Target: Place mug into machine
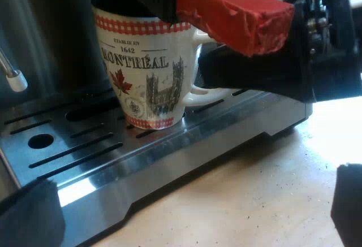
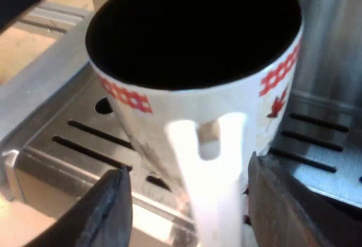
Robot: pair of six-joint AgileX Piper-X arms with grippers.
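Your mug [image 1: 144, 72], white with red-checked bands, a maple leaf and "Montréal 1642", stands upright on the machine's slotted drip tray [image 1: 85, 151], beneath the holder's red handle end [image 1: 237, 15]. Bare tray surrounds it. Your right gripper [image 2: 192, 202] straddles the mug's white loop, fingers spread; your left gripper [image 1: 186, 207] gapes wide, holding nothing.

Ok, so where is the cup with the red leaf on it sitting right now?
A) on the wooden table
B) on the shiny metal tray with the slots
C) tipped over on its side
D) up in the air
B: the mug stands upright with its base on the slotted metal tray at the machine's front, just below the red-ended handle.
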